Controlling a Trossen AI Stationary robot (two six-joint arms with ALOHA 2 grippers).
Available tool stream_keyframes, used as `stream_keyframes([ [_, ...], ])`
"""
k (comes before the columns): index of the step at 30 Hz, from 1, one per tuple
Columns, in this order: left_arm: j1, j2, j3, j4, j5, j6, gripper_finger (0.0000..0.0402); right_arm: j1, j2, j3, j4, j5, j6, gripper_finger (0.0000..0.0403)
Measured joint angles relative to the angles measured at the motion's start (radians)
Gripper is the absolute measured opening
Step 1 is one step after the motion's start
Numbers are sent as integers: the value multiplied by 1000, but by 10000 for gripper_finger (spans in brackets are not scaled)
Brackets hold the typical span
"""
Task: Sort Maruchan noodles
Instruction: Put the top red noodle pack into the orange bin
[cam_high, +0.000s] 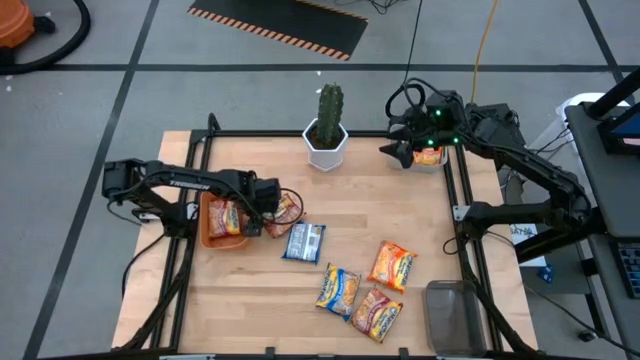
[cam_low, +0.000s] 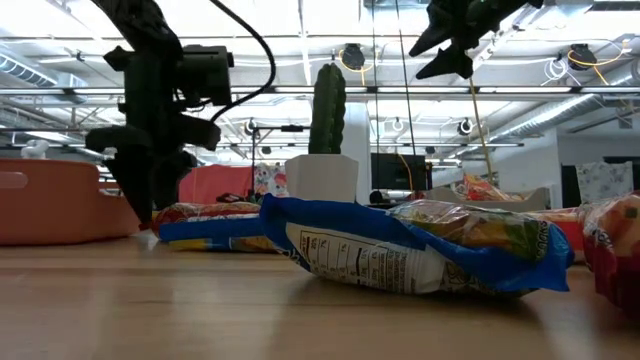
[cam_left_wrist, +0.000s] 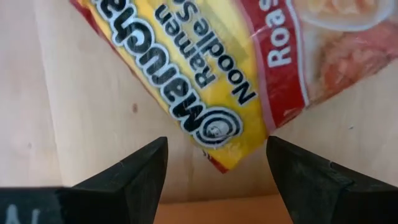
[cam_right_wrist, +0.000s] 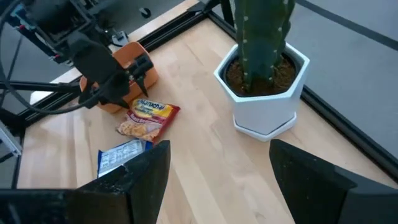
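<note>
Several Maruchan packets lie flat on the wooden table. A red-orange one (cam_high: 286, 208) lies beside the orange bin (cam_high: 208, 238), which holds more packets (cam_high: 224, 218). A blue one (cam_high: 304, 242) lies mid-table, and three more sit nearer the near edge: blue-yellow (cam_high: 338, 290), orange (cam_high: 392, 265) and red (cam_high: 375, 313). My left gripper (cam_high: 268, 208) is open and hangs low at the bin's right rim. In its wrist view (cam_left_wrist: 216, 174) its fingers stand on either side of the red-orange packet's corner (cam_left_wrist: 224, 163) without touching it. My right gripper (cam_high: 398, 152) is open and raised by the far right corner.
A cactus in a white pot (cam_high: 326, 130) stands at the far edge's middle. A small bin with a packet (cam_high: 430, 156) sits at the far right corner, below my right gripper. A grey bin (cam_high: 452, 315) sits at the near right corner. Bare wood lies between cactus and packets.
</note>
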Motion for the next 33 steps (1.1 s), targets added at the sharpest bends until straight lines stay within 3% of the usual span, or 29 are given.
stream_keyframes([
  [17, 0, 110, 1, 76, 26, 17, 271, 1, 0, 0, -3, -24, -60, 265],
  [28, 0, 111, 40, 58, 8, 24, 122, 1, 0, 0, 35, -15, -64, 265],
  [33, 0, 107, 91, 41, 10, 44, 79, 1, 0, 0, 41, 65, -45, 265],
])
